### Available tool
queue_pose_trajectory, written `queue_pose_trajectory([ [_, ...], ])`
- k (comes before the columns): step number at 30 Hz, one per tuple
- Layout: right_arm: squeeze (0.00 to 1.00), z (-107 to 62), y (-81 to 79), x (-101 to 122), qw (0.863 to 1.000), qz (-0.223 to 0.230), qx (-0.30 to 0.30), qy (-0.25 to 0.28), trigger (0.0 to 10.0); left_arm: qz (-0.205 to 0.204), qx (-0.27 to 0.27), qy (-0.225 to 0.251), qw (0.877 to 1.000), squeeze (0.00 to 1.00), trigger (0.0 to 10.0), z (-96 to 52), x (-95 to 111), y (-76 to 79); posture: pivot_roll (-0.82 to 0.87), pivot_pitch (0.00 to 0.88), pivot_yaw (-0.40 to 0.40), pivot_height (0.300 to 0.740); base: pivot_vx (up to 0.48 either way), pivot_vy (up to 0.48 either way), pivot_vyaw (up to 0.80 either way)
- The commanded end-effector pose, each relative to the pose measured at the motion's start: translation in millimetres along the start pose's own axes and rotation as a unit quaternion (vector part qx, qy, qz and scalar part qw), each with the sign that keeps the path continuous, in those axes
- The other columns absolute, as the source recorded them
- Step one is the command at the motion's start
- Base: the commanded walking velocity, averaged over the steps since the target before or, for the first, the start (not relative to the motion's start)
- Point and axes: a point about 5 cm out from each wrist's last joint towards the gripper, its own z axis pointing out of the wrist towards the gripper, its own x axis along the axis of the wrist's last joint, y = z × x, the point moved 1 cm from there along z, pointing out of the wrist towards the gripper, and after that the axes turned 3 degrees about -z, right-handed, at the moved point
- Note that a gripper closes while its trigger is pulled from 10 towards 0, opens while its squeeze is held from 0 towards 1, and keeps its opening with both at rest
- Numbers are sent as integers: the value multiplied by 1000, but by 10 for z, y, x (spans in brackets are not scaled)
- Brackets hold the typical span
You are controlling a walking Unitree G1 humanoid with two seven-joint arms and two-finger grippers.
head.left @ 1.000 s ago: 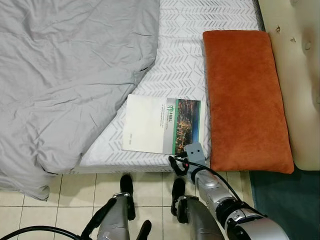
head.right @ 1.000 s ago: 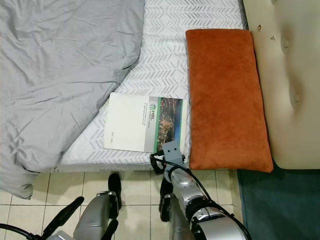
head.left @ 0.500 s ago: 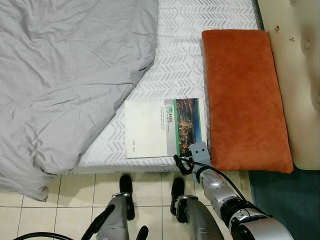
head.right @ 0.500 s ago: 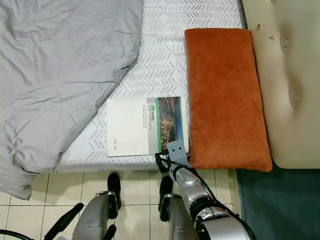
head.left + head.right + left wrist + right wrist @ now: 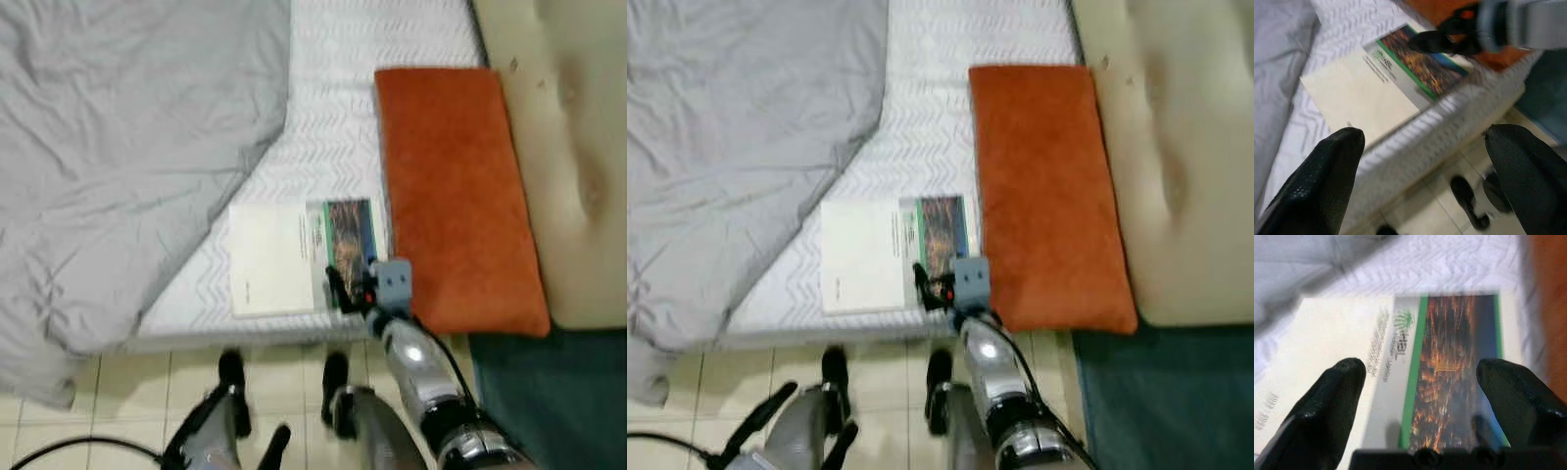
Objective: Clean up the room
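Both head views were smeared by motion blur throughout; the print on the booklet [image 5: 299, 257] could not be read and the zigzag pattern of the mattress [image 5: 338, 147] was softened. Lighting was even and fairly bright, glare seen only on the right arm's metal, direction not determinable. Soft shading was seen in the folds of the grey blanket [image 5: 118, 147]. The floor tiles [image 5: 127, 392] under the bed edge were dimmer. Wrist views were blurred too: the left gripper [image 5: 1427, 181] and right gripper [image 5: 1422, 396] fingers were rendered as dark, out-of-focus masses, and the orange pillow [image 5: 1547, 308] as a smear.
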Motion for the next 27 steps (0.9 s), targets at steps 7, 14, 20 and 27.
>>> queue_pose_trajectory([
  [7,0,-410,289,-30,998,-8,-68,4,10000,-70,54,-94,992,0,10000,545,-644,-221,52,130,-148,740,0,0,0],
  [14,1000,-826,618,-200,992,-54,-106,-40,10000,-32,90,-92,991,0,10000,1051,-701,-567,19,0,-103,740,0,0,0],
  [20,1000,-1135,948,-354,976,-69,-187,-90,10000,-106,92,-60,988,0,10000,1307,-583,-668,-11,0,-56,740,0,0,0],
  [27,0,-1277,969,-427,971,-74,-197,-111,10000,-158,112,-71,979,0,10000,1292,-656,-619,-23,0,-57,740,0,372,0],
])
